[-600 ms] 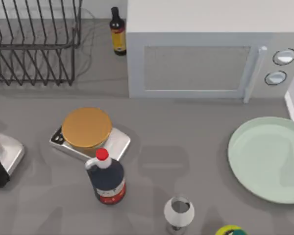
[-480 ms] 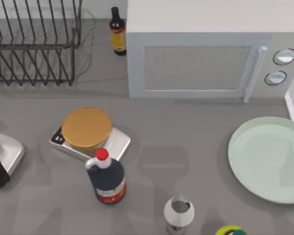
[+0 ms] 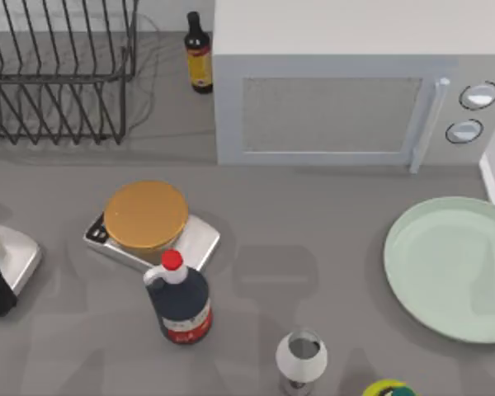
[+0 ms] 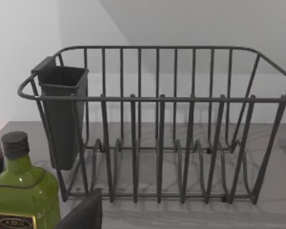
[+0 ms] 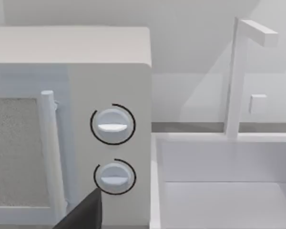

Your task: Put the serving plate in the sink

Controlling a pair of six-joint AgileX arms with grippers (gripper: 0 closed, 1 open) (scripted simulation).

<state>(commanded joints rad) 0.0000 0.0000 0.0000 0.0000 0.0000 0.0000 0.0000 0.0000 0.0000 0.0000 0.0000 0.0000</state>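
Observation:
The serving plate [image 3: 450, 266], large, round and pale mint green, lies flat on the grey counter at the right, and a faint shadow falls on its right part. The sink's white rim [image 3: 490, 180] runs just beyond the plate at the right edge. In the right wrist view the sink [image 5: 219, 191] is a white basin beside the microwave, with a white tap [image 5: 238, 76] behind it. A dark part of my right gripper [image 5: 83, 213] shows low in that view, facing the microwave's knobs. A dark part of my left gripper [image 4: 83, 212] faces the dish rack.
A white microwave [image 3: 338, 82] stands at the back. A wire dish rack [image 3: 58, 74] is back left. A silver scale with a golden disc [image 3: 147, 216], a red-capped dark bottle [image 3: 180, 301] and a small cup [image 3: 301, 356] stand mid-counter. A green bottle [image 4: 21, 191] is near the rack.

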